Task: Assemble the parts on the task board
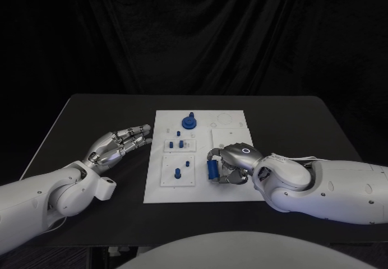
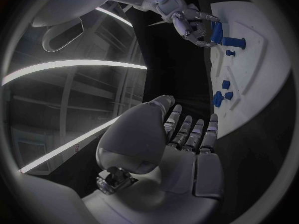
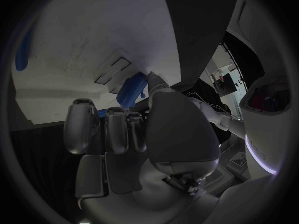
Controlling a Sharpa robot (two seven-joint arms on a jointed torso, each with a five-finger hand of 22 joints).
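Pick-up of a blue part (image 1: 213, 169) appears to be the step in hand: it is pinched by the curled fingers of the right hand (image 1: 232, 162) at about five o'clock on the task board (image 1: 230, 185). The left hand (image 1: 120, 144) is held apart at nine o'clock, fingers loosely spread, holding nothing. Next, the part would probably be carried to a free seat and set in upright.

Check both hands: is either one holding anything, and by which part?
The right hand grips a blue part over the task board; it is held between the thumb and the curled fingers. The left hand holds nothing.
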